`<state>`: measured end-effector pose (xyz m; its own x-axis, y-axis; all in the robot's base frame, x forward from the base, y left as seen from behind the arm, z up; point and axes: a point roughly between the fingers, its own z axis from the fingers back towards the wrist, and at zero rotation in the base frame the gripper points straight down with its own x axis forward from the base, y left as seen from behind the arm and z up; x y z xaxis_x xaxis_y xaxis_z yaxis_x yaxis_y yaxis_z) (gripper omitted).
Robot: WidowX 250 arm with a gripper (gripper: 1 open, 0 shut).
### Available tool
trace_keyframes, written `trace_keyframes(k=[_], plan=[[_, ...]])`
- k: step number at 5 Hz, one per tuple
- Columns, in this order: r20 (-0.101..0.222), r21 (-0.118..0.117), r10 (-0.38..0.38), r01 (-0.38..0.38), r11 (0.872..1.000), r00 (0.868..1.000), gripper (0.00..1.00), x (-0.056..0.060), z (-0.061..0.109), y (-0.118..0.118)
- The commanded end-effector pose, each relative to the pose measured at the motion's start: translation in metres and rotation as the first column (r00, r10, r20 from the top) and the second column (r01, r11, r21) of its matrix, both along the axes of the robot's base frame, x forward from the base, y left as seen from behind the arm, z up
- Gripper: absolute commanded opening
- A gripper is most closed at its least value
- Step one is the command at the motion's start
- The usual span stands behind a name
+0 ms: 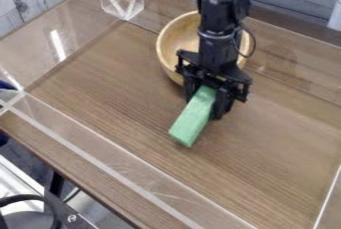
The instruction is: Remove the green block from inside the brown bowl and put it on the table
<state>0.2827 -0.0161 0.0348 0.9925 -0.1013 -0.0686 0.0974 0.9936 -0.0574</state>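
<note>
The green block hangs slanted from my gripper, which is shut on its upper end and points straight down. The block's lower end reaches toward the table; whether it touches the wood I cannot tell. The brown bowl stands upright just behind the gripper, partly hidden by the black arm, and the part of its inside that shows holds nothing.
Low clear acrylic walls run round the table's edges. A clear acrylic stand sits at the back left corner. Bare wood lies left of and in front of the block.
</note>
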Motion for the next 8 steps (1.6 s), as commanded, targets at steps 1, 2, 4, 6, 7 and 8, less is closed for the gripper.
trace_keyframes(k=[1, 2, 4, 6, 7, 8], plan=[[0.042, 0.004, 0.006, -0.006, 1.000, 0.999, 0.00, 0.0100, 0.0074, 0.0047], [0.039, 0.006, 0.013, -0.013, 1.000, 0.999, 0.00, 0.0104, 0.0057, 0.0074], [0.035, 0.008, 0.019, -0.019, 1.000, 0.999, 0.00, 0.0107, 0.0046, 0.0096], [0.034, 0.008, 0.025, -0.025, 1.000, 0.999, 0.00, 0.0113, 0.0041, 0.0115], [0.033, 0.009, 0.028, -0.028, 1.000, 0.999, 0.00, 0.0115, 0.0039, 0.0125], [0.032, 0.009, 0.029, -0.029, 1.000, 0.999, 0.00, 0.0118, 0.0036, 0.0130]])
